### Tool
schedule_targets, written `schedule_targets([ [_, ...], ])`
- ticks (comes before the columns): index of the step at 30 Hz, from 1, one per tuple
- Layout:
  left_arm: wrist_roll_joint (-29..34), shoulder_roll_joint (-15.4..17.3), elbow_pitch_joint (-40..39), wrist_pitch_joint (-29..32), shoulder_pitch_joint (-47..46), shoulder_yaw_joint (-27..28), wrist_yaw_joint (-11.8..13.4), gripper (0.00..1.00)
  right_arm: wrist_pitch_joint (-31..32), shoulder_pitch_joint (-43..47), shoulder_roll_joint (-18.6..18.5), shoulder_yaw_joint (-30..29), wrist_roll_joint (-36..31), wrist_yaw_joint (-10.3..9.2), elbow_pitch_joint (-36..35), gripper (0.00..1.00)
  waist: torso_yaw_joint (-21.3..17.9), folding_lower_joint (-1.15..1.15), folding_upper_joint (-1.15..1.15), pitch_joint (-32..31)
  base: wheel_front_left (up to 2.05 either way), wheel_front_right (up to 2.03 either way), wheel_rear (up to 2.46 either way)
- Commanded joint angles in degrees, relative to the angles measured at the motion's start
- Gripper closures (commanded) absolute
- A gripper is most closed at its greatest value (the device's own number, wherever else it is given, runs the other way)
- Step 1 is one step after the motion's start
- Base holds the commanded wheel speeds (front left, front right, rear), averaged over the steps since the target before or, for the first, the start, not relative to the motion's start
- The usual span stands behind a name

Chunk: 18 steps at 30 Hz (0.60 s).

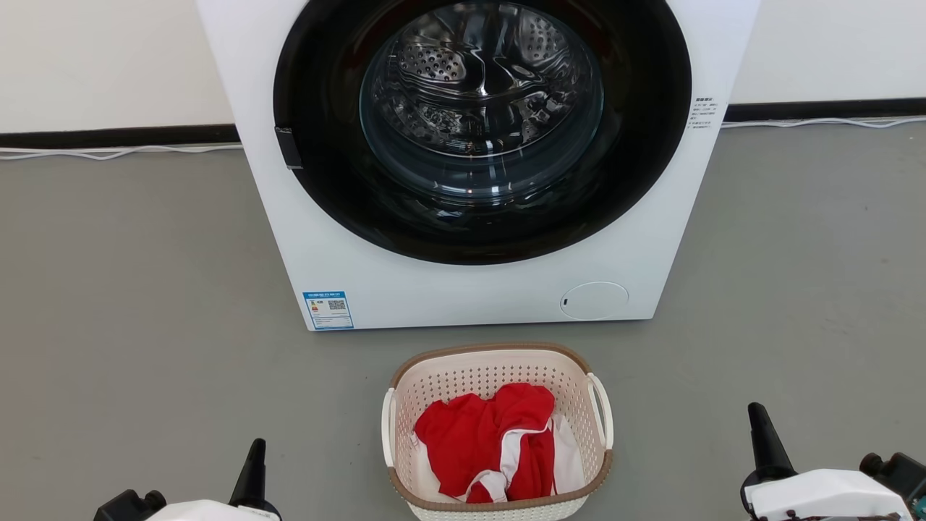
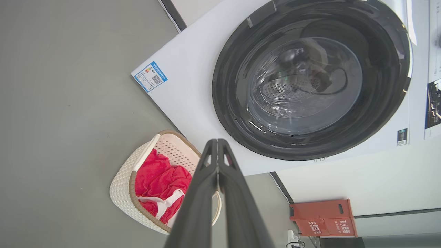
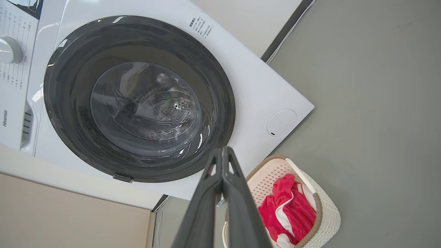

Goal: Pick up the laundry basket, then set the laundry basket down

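From the head view, the laundry basket (image 1: 486, 379) sits on the grey floor (image 1: 145, 325), just at the 6 o'clock side of the white front-loading washer (image 1: 463, 293), whose round glass door is closed. A red and white garment (image 1: 481, 434) lies crumpled inside the basket. The left gripper (image 1: 256, 444) rests low at the basket's 8 o'clock and the right gripper (image 1: 755, 409) at its 4 o'clock, both well apart from it.

In the left wrist view, the left gripper's fingers (image 2: 203, 193) are pressed flat together with nothing between them. The basket stands on the floor at 7 o'clock of the fingertips.

In the right wrist view, the right pair is likewise pinched together and empty, with the basket at 4 o'clock of the tips.
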Motion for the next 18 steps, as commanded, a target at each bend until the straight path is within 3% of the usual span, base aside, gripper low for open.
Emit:
schedule_targets([
  [1, -2.1, 0.5, -2.0, 0.5, -3.4, 1.4, -0.9, 1.00, 0.6, -2.9, -0.6, 0.7, 2.5, 0.25, -2.0, 1.00, 0.0, 0.00, 0.00, 0.1, 0.00, 0.00, 0.00],
  [18, -11.3, 0.4, -3.7, 3.2, -4.5, 2.5, -2.1, 1.00, 3.2, -3.5, -0.6, 0.6, 14.2, 0.31, -3.7, 1.00, 0.0, 0.00, 0.00, 0.6, 0.00, 0.00, 0.00],
])
